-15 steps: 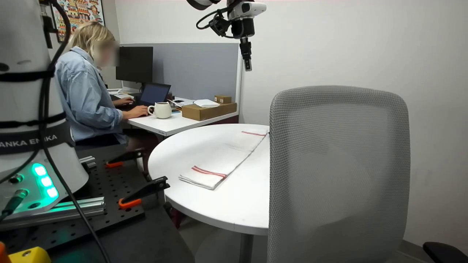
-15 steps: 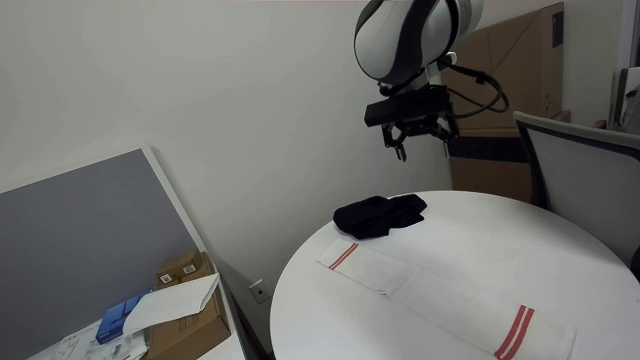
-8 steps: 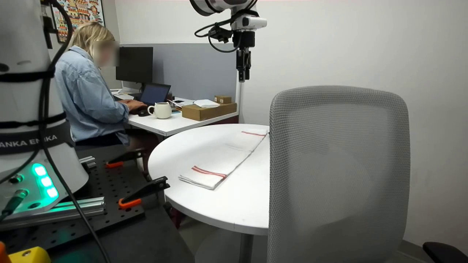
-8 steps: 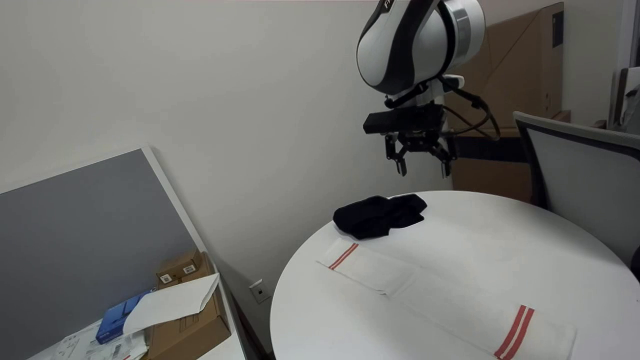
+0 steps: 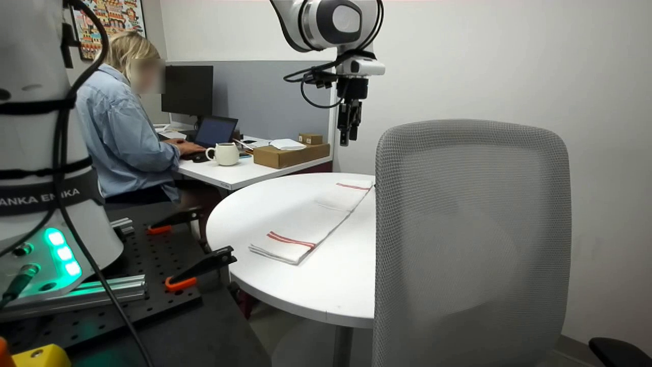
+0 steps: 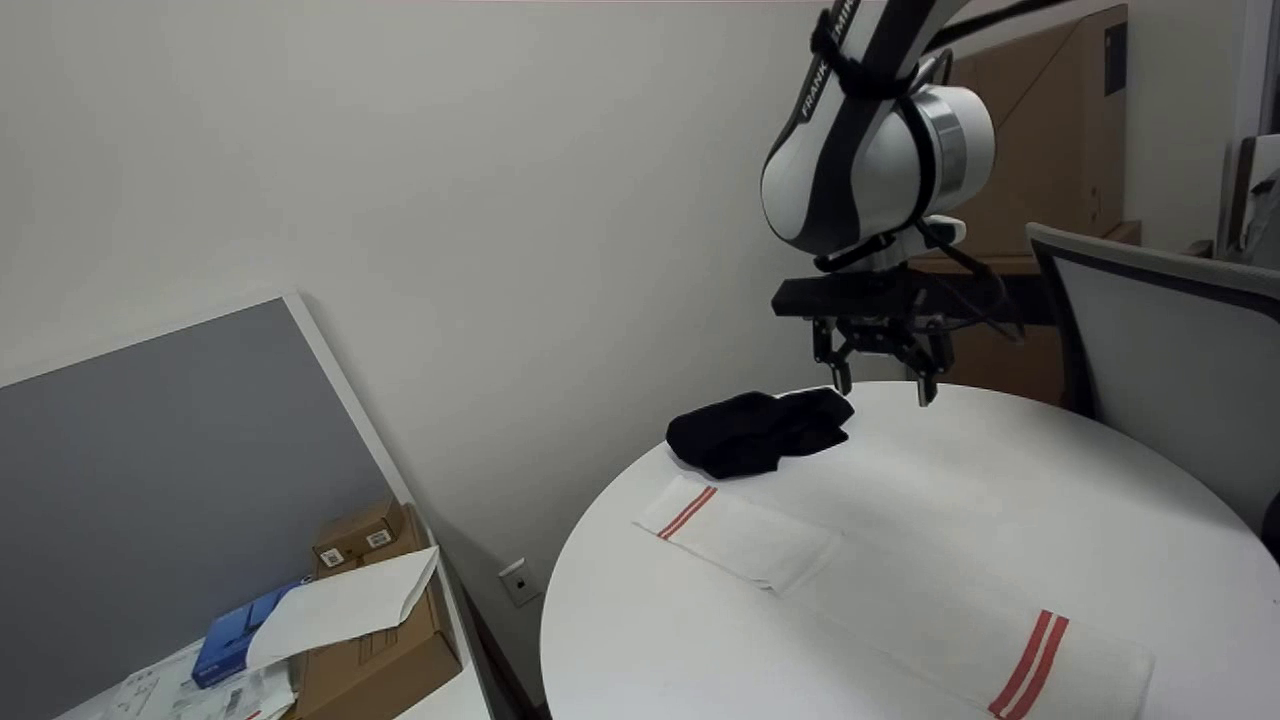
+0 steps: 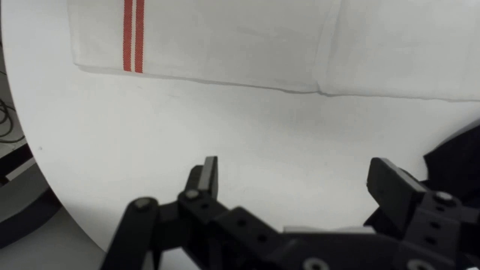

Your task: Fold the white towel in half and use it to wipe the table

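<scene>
The white towel lies flat as a long strip on the round white table. It has red stripes near both ends; stacked layers show at one end in an exterior view. A crease or edge crosses it near the middle in an exterior view and the wrist view. My gripper is open and empty above the table, pointing down. In the wrist view my gripper has bare table between its fingers, with the towel's long edge beyond the fingertips. The chair hides part of the table in an exterior view.
A crumpled black cloth lies at the table's edge near the towel's end, also right of my fingers. A grey chair stands against the table. A desk with a cardboard box and mug is close by; a person sits there.
My gripper has come down toward the table and shifted a little to the right in one exterior view, staying open. The towel and the black cloth have not moved.
</scene>
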{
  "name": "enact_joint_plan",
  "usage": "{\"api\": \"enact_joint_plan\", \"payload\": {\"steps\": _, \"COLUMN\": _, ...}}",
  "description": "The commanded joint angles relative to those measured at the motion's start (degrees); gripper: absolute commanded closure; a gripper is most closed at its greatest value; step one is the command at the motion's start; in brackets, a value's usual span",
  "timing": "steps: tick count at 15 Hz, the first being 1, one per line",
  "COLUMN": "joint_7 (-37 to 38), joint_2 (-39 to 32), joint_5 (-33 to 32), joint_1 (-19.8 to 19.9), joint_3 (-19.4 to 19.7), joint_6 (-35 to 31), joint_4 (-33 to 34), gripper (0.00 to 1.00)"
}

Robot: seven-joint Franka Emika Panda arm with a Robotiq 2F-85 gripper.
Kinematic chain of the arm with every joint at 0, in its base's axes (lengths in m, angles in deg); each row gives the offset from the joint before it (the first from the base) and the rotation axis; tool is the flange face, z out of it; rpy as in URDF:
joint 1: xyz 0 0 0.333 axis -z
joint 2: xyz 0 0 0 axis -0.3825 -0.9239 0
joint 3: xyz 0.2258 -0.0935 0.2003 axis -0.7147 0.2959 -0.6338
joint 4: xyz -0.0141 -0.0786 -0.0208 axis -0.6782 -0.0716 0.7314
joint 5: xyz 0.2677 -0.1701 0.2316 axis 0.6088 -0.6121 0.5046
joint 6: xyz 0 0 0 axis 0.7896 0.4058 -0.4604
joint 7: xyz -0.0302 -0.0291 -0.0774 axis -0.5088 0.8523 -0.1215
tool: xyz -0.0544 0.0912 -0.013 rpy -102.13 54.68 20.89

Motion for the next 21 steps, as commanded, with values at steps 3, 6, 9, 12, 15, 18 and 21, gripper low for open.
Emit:
{"api": "enact_joint_plan", "payload": {"steps": 3, "joint_7": -1.98, "joint_2": -12.68, "joint_5": 0.76, "joint_1": -0.69, "joint_3": 2.57, "joint_6": 1.3, "joint_4": 8.82, "gripper": 0.0}}
{"api": "enact_joint_plan", "payload": {"steps": 6, "joint_7": -1.86, "joint_2": -18.17, "joint_5": 1.0, "joint_1": -1.41, "joint_3": 2.95, "joint_6": 2.16, "joint_4": 13.23, "gripper": 0.0}}
{"api": "enact_joint_plan", "payload": {"steps": 9, "joint_7": -3.71, "joint_2": -20.58, "joint_5": 3.25, "joint_1": -0.77, "joint_3": 1.85, "joint_6": 2.18, "joint_4": 15.87, "gripper": 0.0}}
{"api": "enact_joint_plan", "payload": {"steps": 12, "joint_7": -4.35, "joint_2": -17.32, "joint_5": 3.52, "joint_1": -2.2, "joint_3": 1.9, "joint_6": -1.68, "joint_4": 14.09, "gripper": 0.0}}
{"api": "enact_joint_plan", "payload": {"steps": 15, "joint_7": -5.44, "joint_2": -15.89, "joint_5": 2.96, "joint_1": -3.57, "joint_3": 1.67, "joint_6": -2.97, "joint_4": 14.1, "gripper": 0.0}}
{"api": "enact_joint_plan", "payload": {"steps": 18, "joint_7": -8.27, "joint_2": -14.44, "joint_5": 3.85, "joint_1": -3.68, "joint_3": 0.65, "joint_6": -3.73, "joint_4": 13.08, "gripper": 0.0}}
{"api": "enact_joint_plan", "payload": {"steps": 21, "joint_7": -6.35, "joint_2": -15.46, "joint_5": 2.91, "joint_1": -4.77, "joint_3": 1.78, "joint_6": -2.03, "joint_4": 14.59, "gripper": 0.0}}
